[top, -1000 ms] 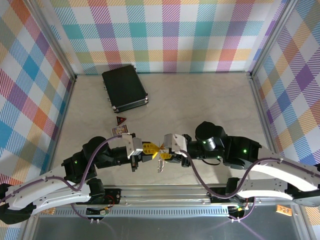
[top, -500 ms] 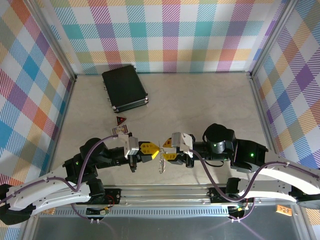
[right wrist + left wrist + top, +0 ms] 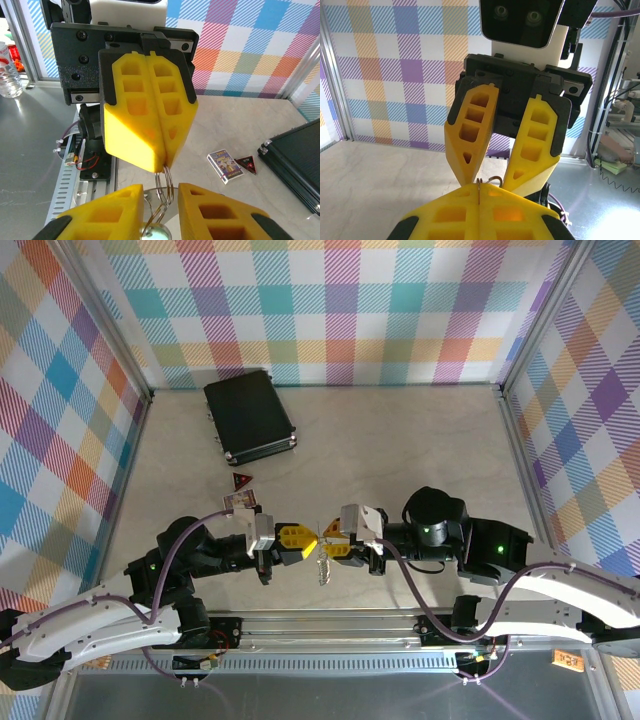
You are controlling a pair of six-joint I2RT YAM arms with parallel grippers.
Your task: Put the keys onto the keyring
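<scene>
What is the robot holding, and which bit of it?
The left gripper, shut, pinches the keyring by a small wire ring at its top; the rest dangles. The right gripper is open around that ring.

Both arms are held high over the near edge of the tabletop. The left arm (image 3: 100,620) comes in from 8 o'clock with its wrist pointing toward 3 o'clock. The right arm (image 3: 560,585) comes in from 4 o'clock with its wrist pointing toward 9 o'clock. The two hands meet tip to tip at 6 o'clock. The left hand (image 3: 303,537) has its yellow fingers (image 3: 450,215) pressed flat together, pinching a wire loop of the keyring (image 3: 164,184). The right hand (image 3: 330,543) has its fingers (image 3: 210,210) spread, one on each side of that loop.
</scene>
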